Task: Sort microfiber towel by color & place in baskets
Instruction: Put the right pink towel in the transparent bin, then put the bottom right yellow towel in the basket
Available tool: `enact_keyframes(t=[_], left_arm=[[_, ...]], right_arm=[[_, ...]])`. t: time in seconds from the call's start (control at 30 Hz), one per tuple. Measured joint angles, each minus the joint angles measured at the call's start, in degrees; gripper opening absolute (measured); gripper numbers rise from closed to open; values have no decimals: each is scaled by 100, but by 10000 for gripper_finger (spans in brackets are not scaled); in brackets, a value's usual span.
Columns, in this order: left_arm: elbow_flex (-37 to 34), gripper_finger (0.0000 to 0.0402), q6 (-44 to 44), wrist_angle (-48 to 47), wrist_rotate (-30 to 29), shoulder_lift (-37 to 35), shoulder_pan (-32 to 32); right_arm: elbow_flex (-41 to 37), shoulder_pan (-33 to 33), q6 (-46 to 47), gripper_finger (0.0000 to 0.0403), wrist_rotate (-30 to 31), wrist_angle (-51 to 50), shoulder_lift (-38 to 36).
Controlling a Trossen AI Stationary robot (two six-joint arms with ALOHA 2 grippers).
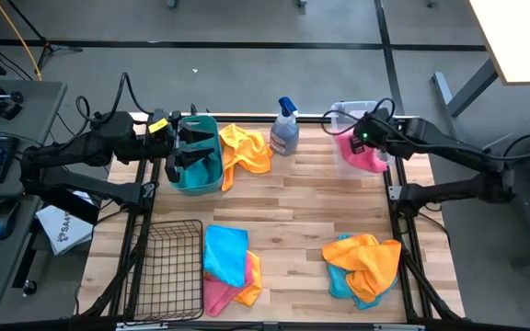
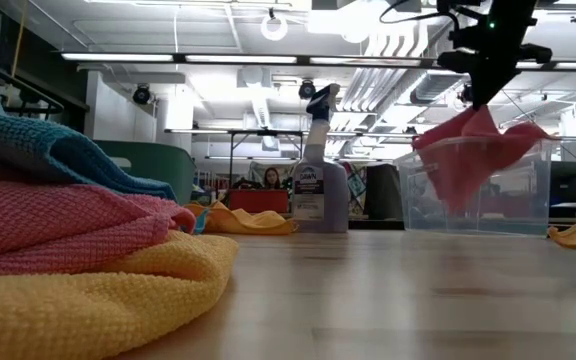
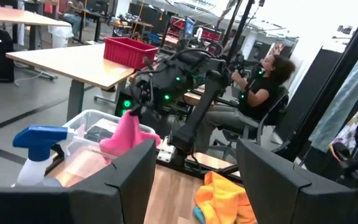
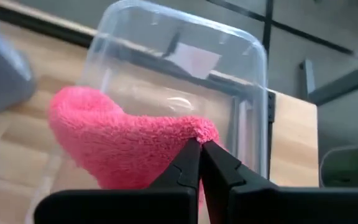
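Pink towel going into the clear bin, upper right!

The right gripper [image 4: 201, 144] has its jaws clenched on the pink towel [image 4: 123, 140], which hangs down into the clear bin [image 1: 343, 112], long axis roughly vertical. The left gripper [image 1: 184, 145] waits at the teal tub [image 1: 212, 180]; its jaws are part open. Two mixed piles [image 1: 228, 262] [image 1: 364, 264] still sit on the worktop [image 1: 293, 198] — plenty left.

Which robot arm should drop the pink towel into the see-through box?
The right one. Its right hand is already pinching the pink towel just above the clear bin. The left hand is far across the table, over the teal tub.
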Motion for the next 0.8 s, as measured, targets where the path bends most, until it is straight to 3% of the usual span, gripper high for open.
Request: enact_keyframes(t=[0.1, 0.2, 0.47, 0.57, 0.67, 0.8], left_arm=[[1, 211, 0, 2, 1, 0, 0], [0, 211, 0, 2, -1, 0, 0], [0, 211, 4, 2, -50, 0, 4], [0, 211, 62, 0, -128, 0, 4], [0, 211, 101, 0, -199, 0, 4], [1, 211, 101, -1, -288, 0, 4]], right_arm=[[180, -180, -12, 7, -56, 7, 0], [421, -401, -338, 41, -208, 11, 0], [1132, -846, -650, 217, -123, 19, 0], [1396, -887, -748, 262, -238, 20, 0], [1650, -882, -820, 285, -1125, 22, -3], [1753, -762, -738, 291, -3596, 31, -5]])
